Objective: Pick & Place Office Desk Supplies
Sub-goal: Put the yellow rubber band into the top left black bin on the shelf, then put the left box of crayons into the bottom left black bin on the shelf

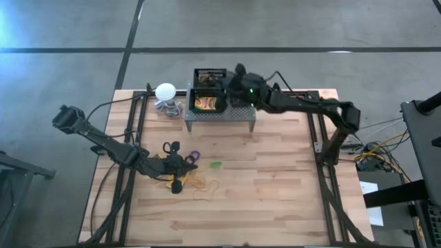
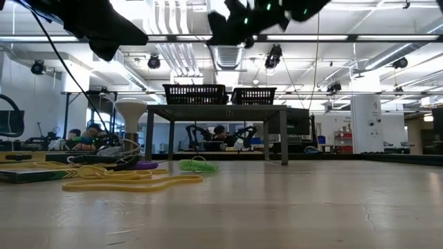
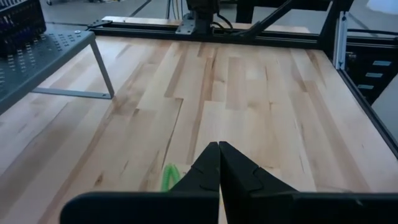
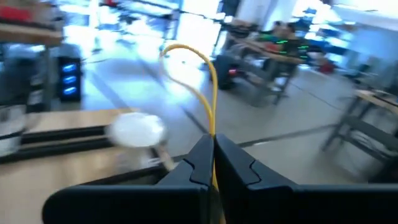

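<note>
Right wrist view shows a thin yellow rubber band point(image 4: 208, 87) pinched between the closed fingers of the right pincer point(image 4: 212, 158), its loop standing free above the fingertips. In the high view the right pincer point(image 1: 238, 81) is over the 3 black mesh trays point(image 1: 209, 89) on the grey perforated stand point(image 1: 238, 112) at the far side of the worktop point(image 1: 275, 179); one tray holds yellow-and-green flat boxes point(image 1: 206, 103). A white ball-shaped object point(image 1: 165, 91) with a coiled cord sits just beside the stand. Nearer the front, more rubber bands point(image 1: 203, 184) lie loose on the wood, with a purple ring point(image 1: 193, 156) and a green ring point(image 1: 216, 165) close by. The left pincer point(image 1: 180, 165) is well above these, fingers pressed together on nothing in the left wrist view point(image 3: 219, 163).
</note>
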